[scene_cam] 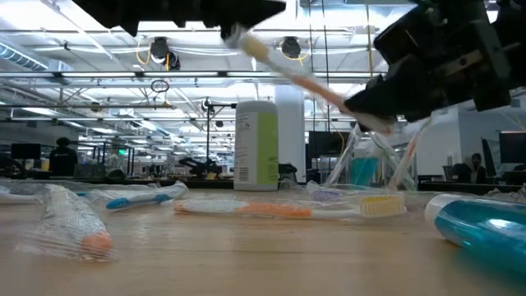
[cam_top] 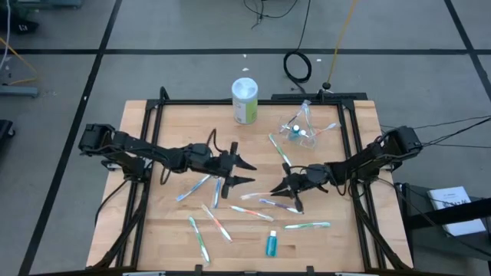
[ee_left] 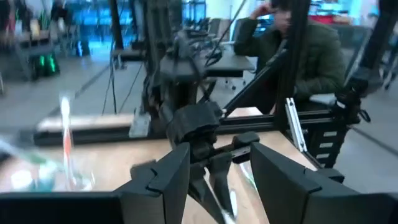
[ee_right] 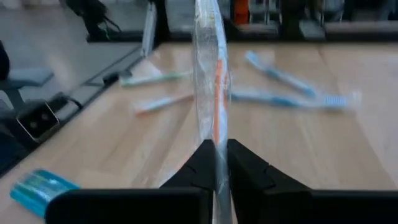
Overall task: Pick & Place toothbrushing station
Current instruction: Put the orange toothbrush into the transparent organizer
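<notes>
A toothbrush is held above the tabletop's middle, ready for carrying to the cup.

The left gripper [cam_top: 247, 172] is spread open, empty, mid-table. The right gripper [cam_top: 289, 186] is clamped on a wrapped toothbrush [ee_right: 208, 81]. Next, a carry toward the clear cup [cam_top: 298, 129] near the far right corner is judged necessary.

Overhead looks straight down; low level, tabletop height; wrists close.

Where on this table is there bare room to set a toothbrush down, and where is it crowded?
Bare wood lies by the table left edge, and on the far left beside the white-and-green canister. The near middle is crowded with toothbrushes and a teal tube. The right hand holds a wrapped toothbrush; the left hand is open.
</notes>
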